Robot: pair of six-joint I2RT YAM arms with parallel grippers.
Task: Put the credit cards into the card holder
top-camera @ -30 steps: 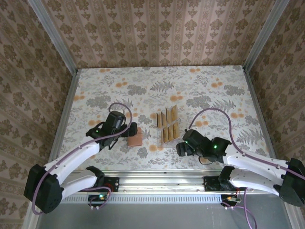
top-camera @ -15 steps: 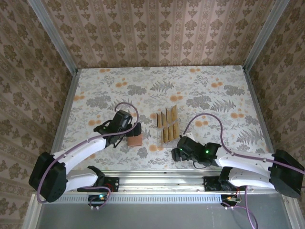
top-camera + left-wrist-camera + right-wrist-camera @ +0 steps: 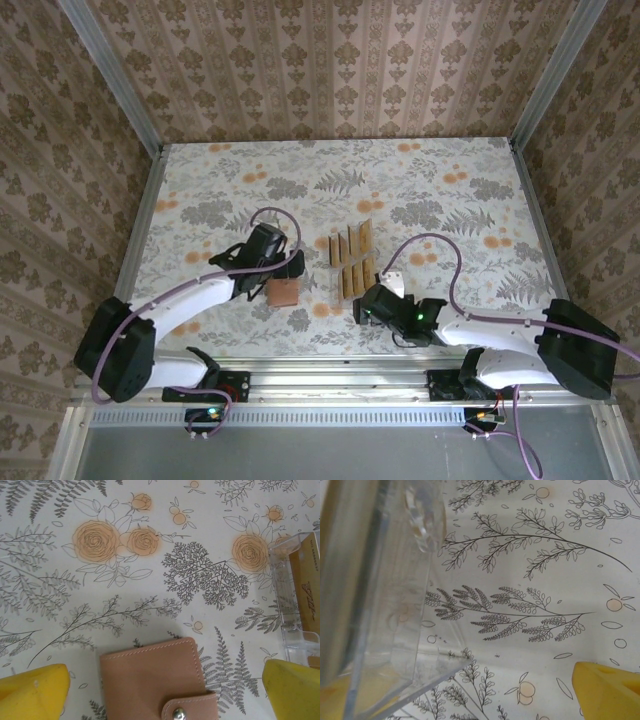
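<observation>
Before loading any of the credit cards (image 3: 352,262), need to get the card holder (image 3: 150,682) open: lying flat and closed on the flowered table (image 3: 450,200), flap snapped down by a metal stud (image 3: 176,713), just left of the clear stand (image 3: 290,605). Straddled by the left gripper (image 3: 165,691), yellow fingertips (image 3: 35,692) spread as wide as possible on either side, touching nothing, holding nothing. Cards not yet moved: standing upright in the stand's slots, apart from the card holder. At the stand's near end, the right gripper (image 3: 362,306), spread almost full and empty. One yellow fingertip (image 3: 605,690) low right in the right wrist view, acrylic corner close in on the left; cannot tell whether touching it. Judged step: unsnap and unfold. Best to come down on the flap edge beside the stud, not on the cover, and peel upward off the snap. Probably worth pinning the far part of the cover first, or risk dragging the whole card holder across the cloth into the stand. Better to keep the right gripper off the acrylic to avoid tipping the stand and spilling cards. Only after pockets face up, pinch one card by its top edge, lift straight out of its slot.
</observation>
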